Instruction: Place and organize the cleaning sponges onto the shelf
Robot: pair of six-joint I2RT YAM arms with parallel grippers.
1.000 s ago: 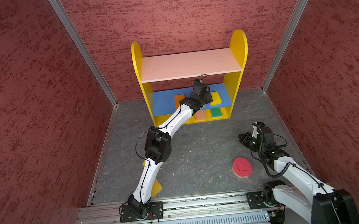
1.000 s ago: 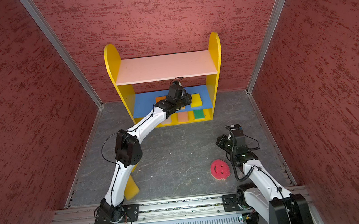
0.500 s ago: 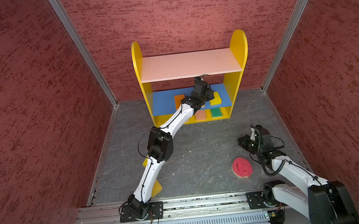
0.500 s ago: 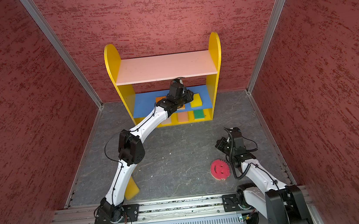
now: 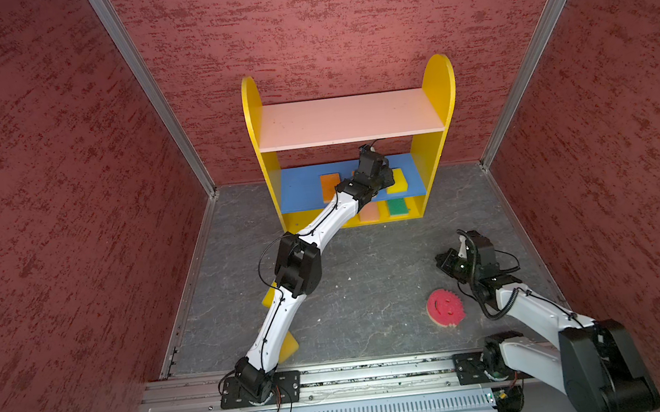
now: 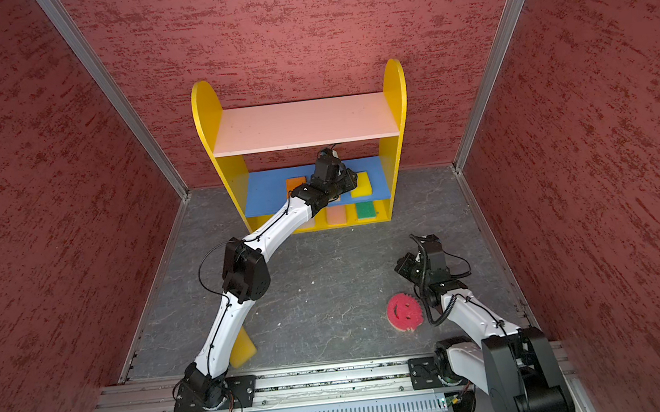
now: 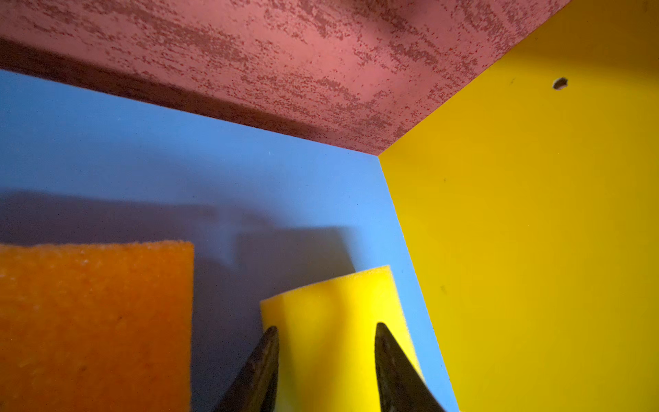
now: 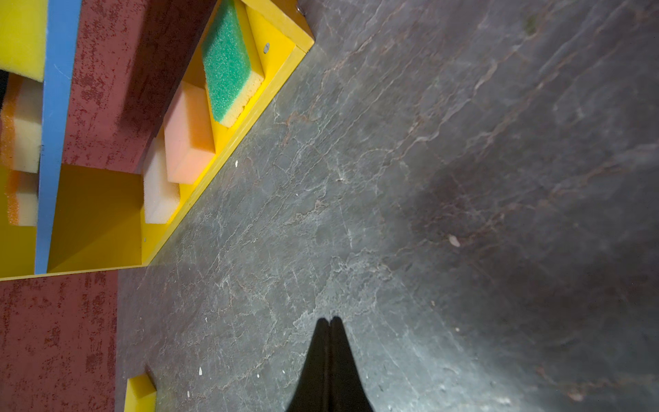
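Observation:
The shelf (image 5: 348, 119) (image 6: 303, 124) stands against the back wall. My left gripper (image 5: 390, 175) (image 6: 352, 179) (image 7: 326, 326) reaches into the middle tier and is part open at a yellow sponge (image 5: 397, 181) (image 7: 321, 299), low over the blue board (image 7: 178, 160) near the right side panel. An orange sponge (image 5: 328, 186) (image 7: 96, 321) lies beside it. On the bottom board lie a peach sponge (image 5: 369, 212) (image 8: 189, 135), a green one (image 5: 398, 207) (image 8: 228, 64) and a cream one (image 8: 158, 192). The round pink sponge (image 5: 445, 307) (image 6: 404, 312) lies on the floor. My right gripper (image 5: 442, 260) (image 8: 328, 319) is shut and empty just behind it.
Two yellow sponges (image 5: 287, 347) (image 5: 269, 297) lie on the grey floor (image 5: 370, 286), partly hidden by the left arm. Red walls close in on three sides. A metal rail (image 5: 358, 373) with both arm bases runs along the front.
The left gripper has pushed slightly deeper and to the right inside the middle tier. The right gripper has come down a little.

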